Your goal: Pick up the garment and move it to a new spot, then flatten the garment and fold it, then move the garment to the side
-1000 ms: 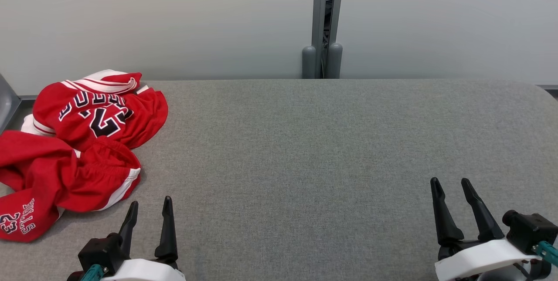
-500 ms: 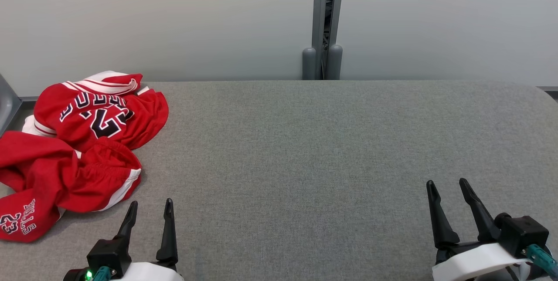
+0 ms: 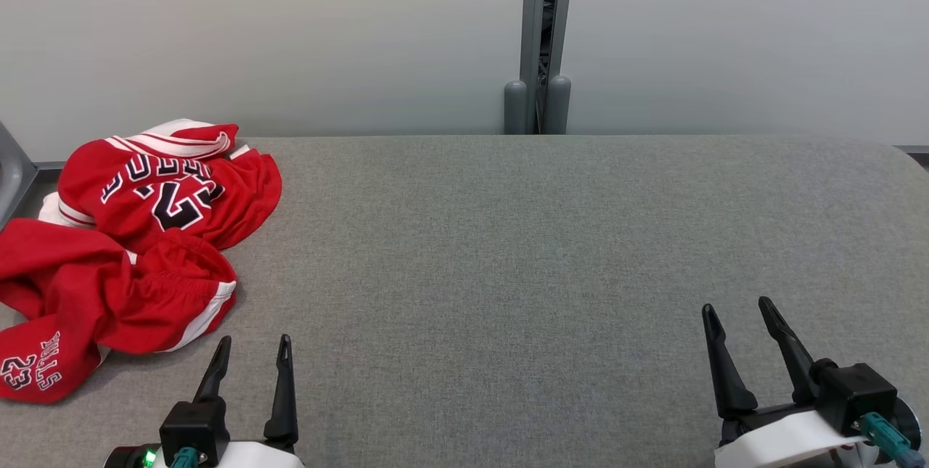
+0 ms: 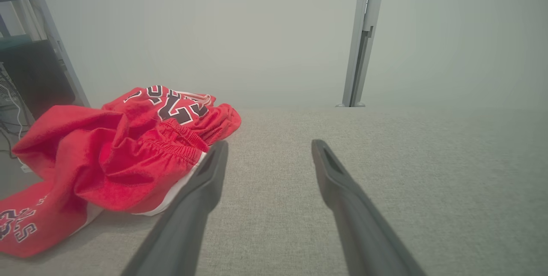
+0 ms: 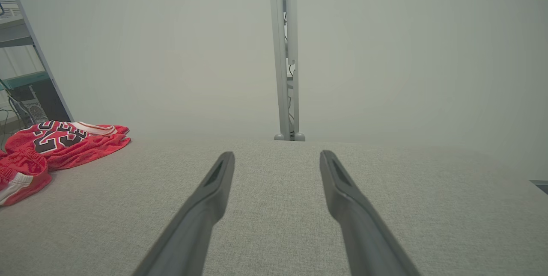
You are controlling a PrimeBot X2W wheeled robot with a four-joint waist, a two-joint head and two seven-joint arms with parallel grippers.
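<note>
A crumpled red garment (image 3: 123, 250) with white trim and dark lettering lies in a heap at the left end of the grey table (image 3: 508, 250). It also shows in the left wrist view as the garment (image 4: 115, 156) and small in the right wrist view as the garment (image 5: 47, 147). My left gripper (image 3: 254, 343) stands open near the front edge, just right of the heap and apart from it, holding nothing. In its own view the left gripper (image 4: 269, 147) points past the cloth's right edge. My right gripper (image 3: 734, 310) is open over bare fabric at the front right, seen as the right gripper (image 5: 277, 157).
A grey post (image 3: 538, 40) stands behind the table's far edge against a pale wall. A metal shelf frame (image 4: 55, 40) with cables rises beyond the table's left end. The table's right end is rounded (image 3: 907, 156).
The left gripper has stayed in place, the right one shifting a little left. The garment has not moved.
</note>
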